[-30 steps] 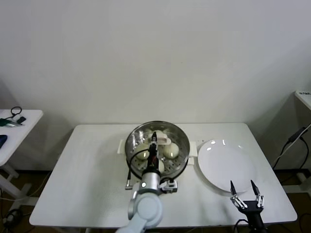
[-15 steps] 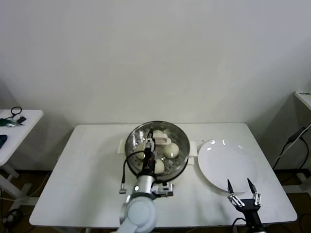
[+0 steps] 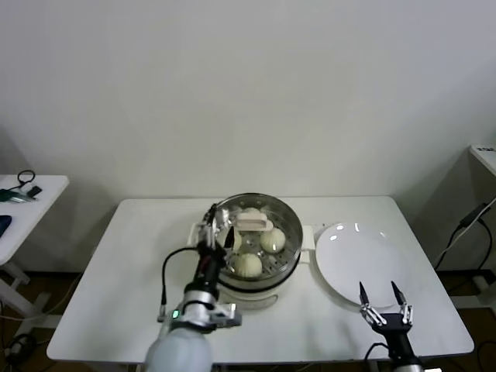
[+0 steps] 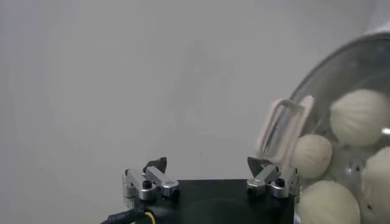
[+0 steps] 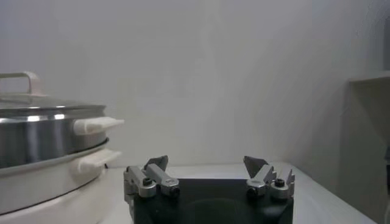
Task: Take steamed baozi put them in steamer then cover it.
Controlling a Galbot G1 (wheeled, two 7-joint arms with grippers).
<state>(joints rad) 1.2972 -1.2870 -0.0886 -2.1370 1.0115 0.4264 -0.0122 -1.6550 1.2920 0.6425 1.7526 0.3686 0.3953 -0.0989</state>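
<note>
The steamer [image 3: 288, 226], a shiny steel basket on a white pot base [image 3: 256, 297], stands mid-table with the cover [image 3: 263, 203] lying on it. Through the glass show four baozi [image 3: 249, 266] [image 3: 273, 240] [image 3: 251, 212]. My left gripper [image 3: 215, 229] is open and holds nothing, at the steamer's left rim, just left of the cover's white handle [image 3: 252, 223]. In the left wrist view the left gripper [image 4: 209, 164] gapes wide, with the handle [image 4: 285, 128] and the baozi [image 4: 359, 115] off to one side. My right gripper [image 3: 381, 297] waits open at the table's front right; the right gripper [image 5: 207, 162] is empty.
A bare white plate [image 3: 360, 260] lies right of the steamer, just beyond the right gripper. The right wrist view shows the steamer [image 5: 42, 131] with its side handles [image 5: 97, 125]. A small side table [image 3: 23, 194] stands far left and a shelf edge [image 3: 484, 153] far right.
My left gripper has opened, let go of the cover's handle and drawn back to the left of the steamer. The cover stays on the steamer. The right gripper has barely moved.
</note>
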